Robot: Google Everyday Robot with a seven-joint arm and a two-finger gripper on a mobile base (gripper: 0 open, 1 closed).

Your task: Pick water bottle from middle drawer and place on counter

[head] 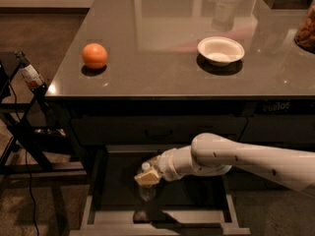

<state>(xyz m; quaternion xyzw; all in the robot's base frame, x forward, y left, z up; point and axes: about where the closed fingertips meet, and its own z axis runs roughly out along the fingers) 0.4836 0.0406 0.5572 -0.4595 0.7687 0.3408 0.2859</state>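
Glossy and dark grey-brown, the counter [162, 77] fills the upper part of the view and rests on a dark cabinet of drawers. An orange [94, 56] sits near its left edge, and a white bowl [221, 50] sits well apart to the right. A pale jar [225, 1] stands at the far edge behind the bowl. Off the counter at the far left, a brown bottle [29, 73] with a red-white label stands on a dark frame.

Below the counter, the middle drawer [197, 216] is pulled open, showing its dark floor. A white arm [236, 156] reaches in from the right and ends in the gripper [147, 177], which is low inside the drawer. The water bottle [146, 192] hangs upright above the drawer floor, right at the gripper. Its white cap shows just above the gripper and its clear body just below. The gripper is clamped on the bottle.
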